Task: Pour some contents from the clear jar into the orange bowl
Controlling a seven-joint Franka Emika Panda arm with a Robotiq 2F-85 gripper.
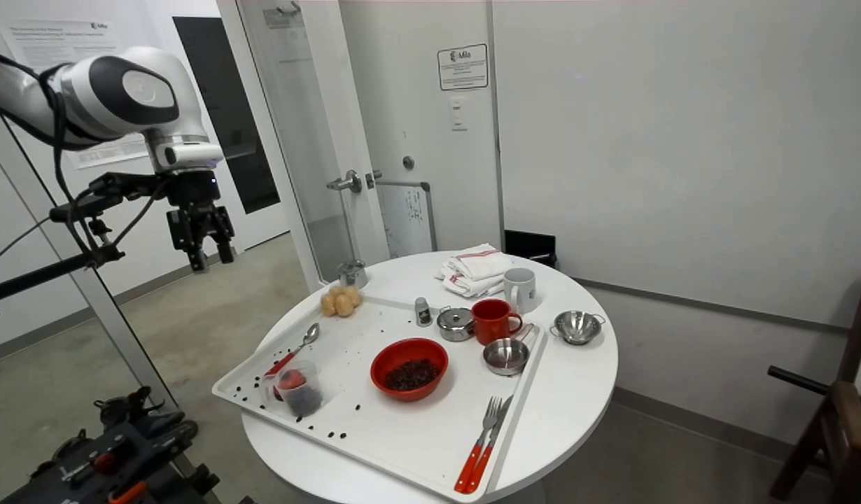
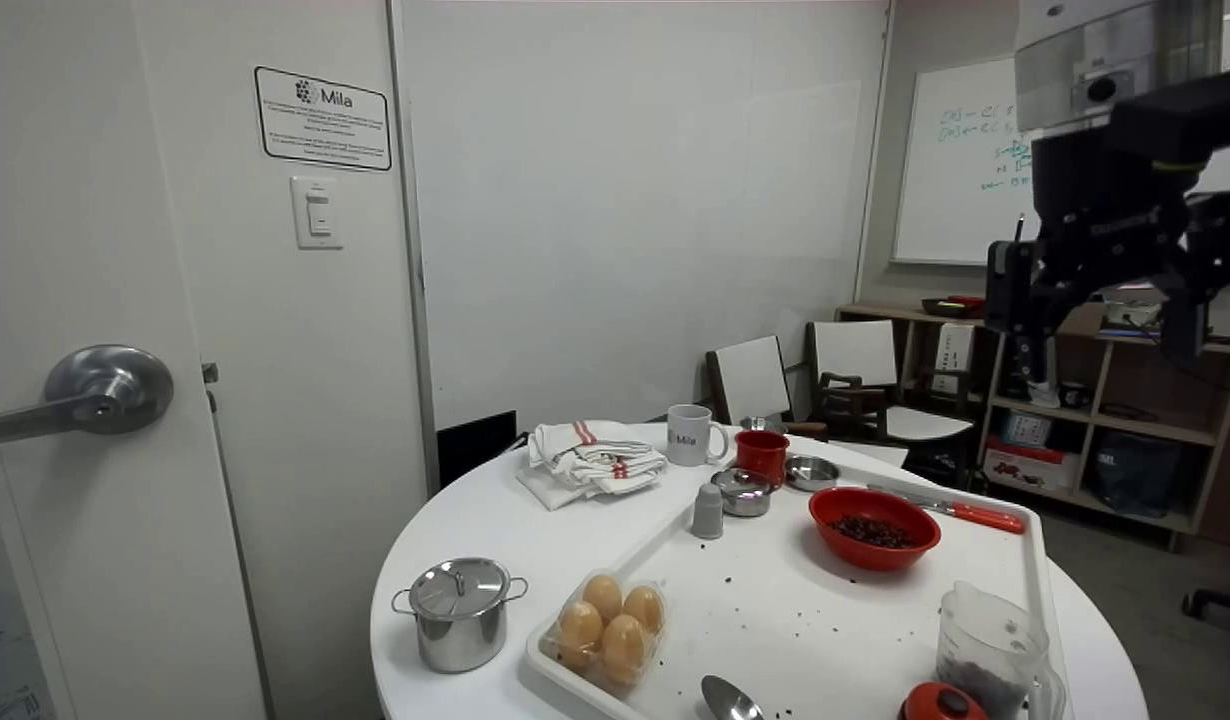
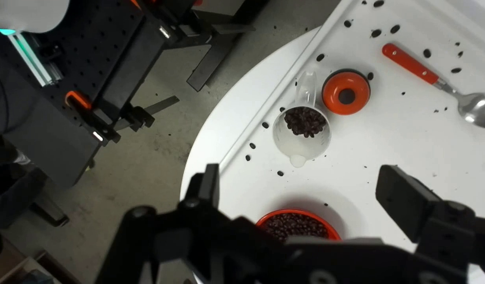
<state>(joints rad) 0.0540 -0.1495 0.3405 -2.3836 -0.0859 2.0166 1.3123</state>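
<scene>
On the white tray (image 1: 374, 427) atop the round white table (image 1: 556, 413) | small clear plastic jar (image 3: 301, 144), dark beans (image 3: 305, 121) inside, upright near shallow red-orange bowl (image 2: 880, 556) | black fingers (image 3: 402, 197) wide, empty | advise: straddle jar squarely, tip slowly, low over bowl

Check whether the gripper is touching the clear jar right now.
Apart. In an exterior view, the gripper hangs open in the air, with a plain gap between its fingertips and the clear jar, which stands lower on the tray.
</scene>
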